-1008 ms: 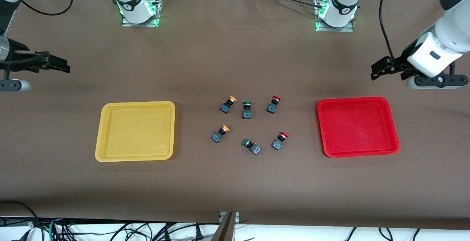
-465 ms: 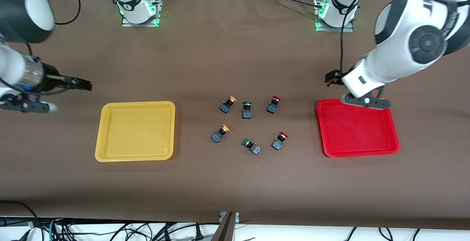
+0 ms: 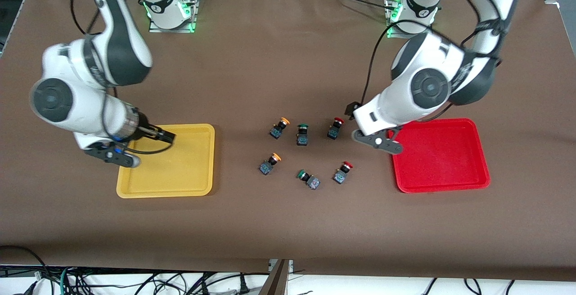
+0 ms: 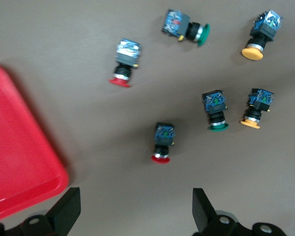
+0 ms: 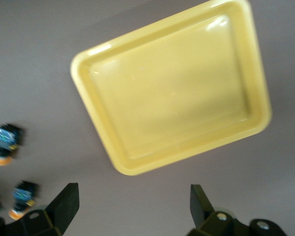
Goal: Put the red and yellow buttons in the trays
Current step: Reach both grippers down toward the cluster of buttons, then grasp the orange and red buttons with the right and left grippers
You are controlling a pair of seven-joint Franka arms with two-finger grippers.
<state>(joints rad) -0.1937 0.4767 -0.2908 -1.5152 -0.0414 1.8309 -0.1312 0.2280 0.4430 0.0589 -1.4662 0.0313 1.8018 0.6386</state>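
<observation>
Two red-capped buttons point(image 3: 335, 128) point(image 3: 342, 172) and two yellow-capped buttons point(image 3: 279, 127) point(image 3: 269, 163) lie on the table between the yellow tray point(image 3: 130, 189) and the red tray point(image 3: 441, 185). My left gripper point(image 3: 351, 108) is open and empty over the table between the red tray and the farther red button. Its wrist view shows its open fingers point(image 4: 69, 211), both red buttons point(image 4: 163, 142) point(image 4: 126, 61) and the red tray's corner point(image 4: 19, 162). My right gripper point(image 3: 168, 136) is open and empty over the yellow tray point(image 5: 172, 93), with both yellow buttons point(image 5: 5, 142) point(image 5: 23, 196) at the edge of its wrist view.
Two green-capped buttons point(image 3: 302, 134) point(image 3: 308, 179) lie among the red and yellow ones. Both trays hold nothing. The arm bases point(image 3: 166, 11) point(image 3: 411, 16) stand at the table's edge farthest from the front camera. Brown table spreads around the trays.
Both arms swung in from the table's ends. The right gripper came over the yellow tray. The left gripper moved off the red tray's edge to beside the farther red button.
</observation>
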